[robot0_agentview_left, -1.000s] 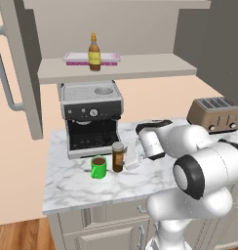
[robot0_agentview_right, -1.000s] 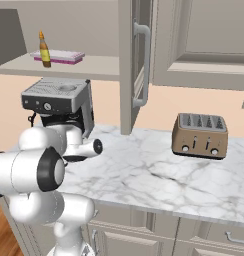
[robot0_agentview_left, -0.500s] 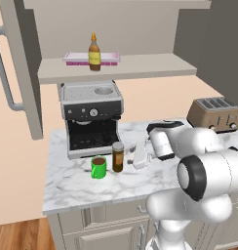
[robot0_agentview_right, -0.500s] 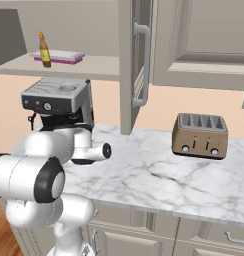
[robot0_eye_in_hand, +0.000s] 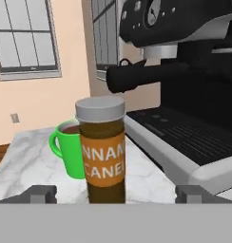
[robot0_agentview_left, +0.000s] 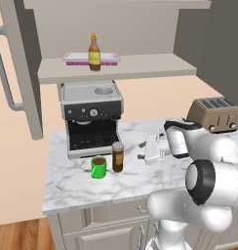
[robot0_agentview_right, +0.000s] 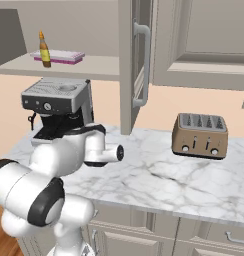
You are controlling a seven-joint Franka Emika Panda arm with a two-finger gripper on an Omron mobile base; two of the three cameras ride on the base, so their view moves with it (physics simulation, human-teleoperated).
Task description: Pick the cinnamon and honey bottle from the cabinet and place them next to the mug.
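Cinnamon (robot0_agentview_left: 118, 156) upright beside mug (robot0_agentview_left: 98, 167)

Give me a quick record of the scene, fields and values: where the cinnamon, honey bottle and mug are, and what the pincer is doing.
cinnamon: upright on the counter, beside the mug
mug: green, dark liquid inside, in front of the coffee machine
honey bottle: on the cabinet shelf, by a pink tray
pincer: open, empty, apart from the cinnamon, fingertips either side of it in the hand view
toaster: on the counter, far from the mug
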